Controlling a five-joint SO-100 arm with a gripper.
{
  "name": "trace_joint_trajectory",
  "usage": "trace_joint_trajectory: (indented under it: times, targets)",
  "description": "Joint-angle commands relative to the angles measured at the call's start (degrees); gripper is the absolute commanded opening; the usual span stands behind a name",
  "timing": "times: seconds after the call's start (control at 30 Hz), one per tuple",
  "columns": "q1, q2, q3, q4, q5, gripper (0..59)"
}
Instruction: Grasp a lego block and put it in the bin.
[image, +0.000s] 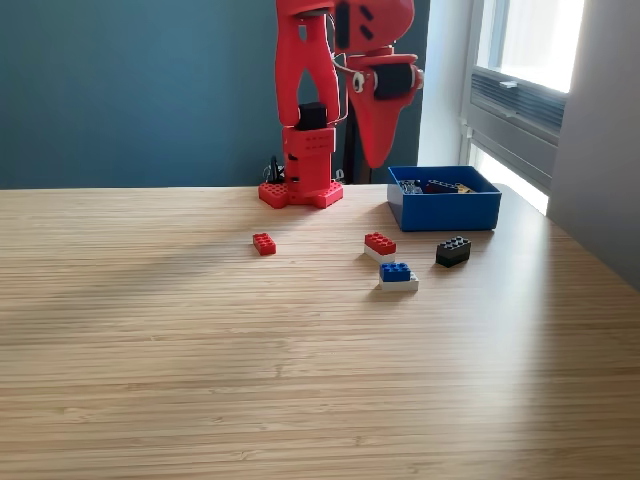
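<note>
Arm (310, 110) folded up over its base at the back of the table (200, 380), claw (378, 155) hanging tip-down w/ nothing in it; looks shut, can't tell for sure. Bin (445, 208) sits just to the exterior view's right of the base, prob. to keep the drop short; a few pieces already inside. Loose bricks in front, all apart: small red brick (264, 243), red-on-white brick (380, 245), blue-on-white brick (397, 275), black brick (453, 250) closest to the bin. None grasped yet.

table (200, 380): matt grained wood | bin (445, 210): smooth blue plastic
</note>
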Motion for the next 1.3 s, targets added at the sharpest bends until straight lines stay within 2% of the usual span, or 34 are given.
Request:
trace_joint_trajectory:
  times: [0.03,0.77,0.93,1.17,1.3]
  targets:
    - [4.9,1.2,-1.0,-3.3,-0.5,0.1]
    - [7.6,1.2,4.5,-7.6,-4.1,0.1]
    - [7.4,1.2,6.5,-7.7,-12.0,0.1]
    - [6.4,1.3,10.6,-7.7,-29.3,0.1]
    - [5.3,1.6,12.3,-7.9,-32.8,0.1]
